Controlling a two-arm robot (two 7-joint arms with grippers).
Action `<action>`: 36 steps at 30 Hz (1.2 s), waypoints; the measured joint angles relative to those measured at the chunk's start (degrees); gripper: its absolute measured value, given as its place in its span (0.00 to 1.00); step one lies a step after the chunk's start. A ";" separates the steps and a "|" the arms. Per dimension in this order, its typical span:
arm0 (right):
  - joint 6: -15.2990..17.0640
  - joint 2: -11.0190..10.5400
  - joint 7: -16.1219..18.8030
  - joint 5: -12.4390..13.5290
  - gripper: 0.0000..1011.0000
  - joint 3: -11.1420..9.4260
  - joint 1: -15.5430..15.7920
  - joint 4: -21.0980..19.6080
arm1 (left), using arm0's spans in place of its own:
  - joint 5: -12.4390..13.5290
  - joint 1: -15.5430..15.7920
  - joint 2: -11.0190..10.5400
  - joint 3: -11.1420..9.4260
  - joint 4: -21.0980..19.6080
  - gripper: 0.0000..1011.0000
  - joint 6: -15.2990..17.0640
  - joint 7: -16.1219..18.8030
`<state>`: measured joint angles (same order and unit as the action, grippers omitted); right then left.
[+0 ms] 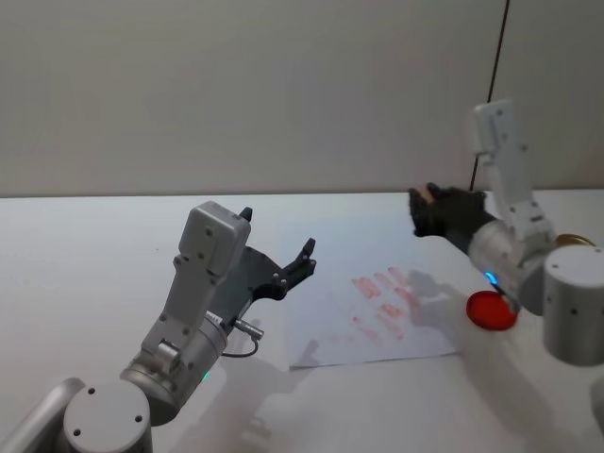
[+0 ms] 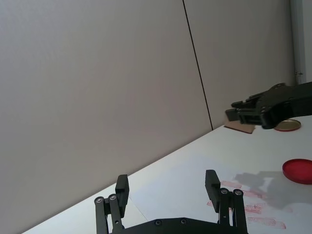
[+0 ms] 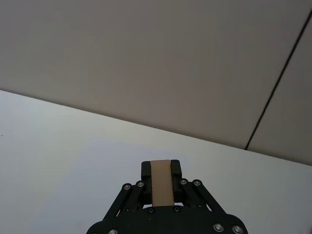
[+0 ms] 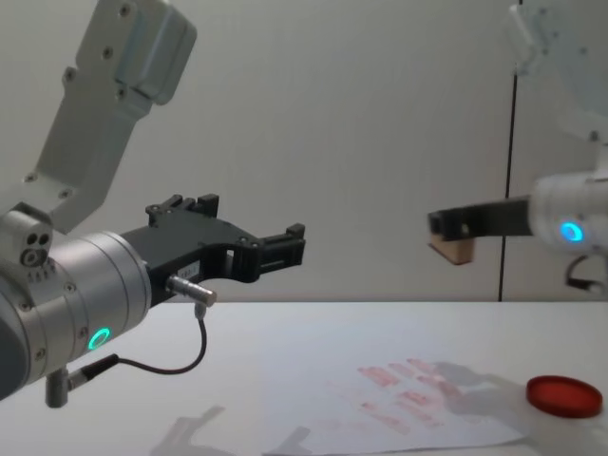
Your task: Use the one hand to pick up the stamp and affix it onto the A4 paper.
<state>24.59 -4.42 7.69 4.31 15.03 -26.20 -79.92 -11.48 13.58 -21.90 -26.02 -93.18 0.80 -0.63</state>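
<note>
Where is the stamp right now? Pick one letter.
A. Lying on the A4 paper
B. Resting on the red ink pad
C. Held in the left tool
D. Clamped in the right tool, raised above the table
D: the stamp sits clamped in the right tool, up in the air above the A4 paper; the left tool is open and holds nothing.

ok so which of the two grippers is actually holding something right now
The right gripper: its fingers are shut on the stamp, a light-tan wooden block, held in the air above the A4 paper. The left gripper is open and holds nothing.
</note>
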 joint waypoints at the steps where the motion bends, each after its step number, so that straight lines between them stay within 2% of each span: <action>1: 0.30 -0.50 -0.45 0.30 0.21 -0.34 0.68 -0.92 | 0.00 0.00 0.00 0.00 0.00 0.98 0.00 0.00; 7: 1.47 -2.48 -1.72 1.54 0.21 -1.74 3.57 -3.96 | 0.00 0.00 0.00 0.00 0.00 0.98 0.00 0.00; 18: 3.29 -5.07 -3.15 3.49 0.21 -3.64 7.55 -6.23 | 0.00 0.00 0.00 0.00 0.00 0.98 0.00 0.00; 26: 4.01 -5.93 -3.41 3.89 0.21 -4.28 8.80 -5.77 | 0.00 0.00 0.00 0.00 0.00 0.98 0.00 0.00; 36: 4.24 -6.27 -3.23 3.86 0.21 -4.62 9.12 -3.13 | 0.00 0.00 0.00 0.00 0.00 0.98 0.00 0.00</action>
<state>28.82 -10.69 4.46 8.17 10.41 -17.07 -83.04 -11.48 13.59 -21.89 -26.02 -93.18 0.80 -0.62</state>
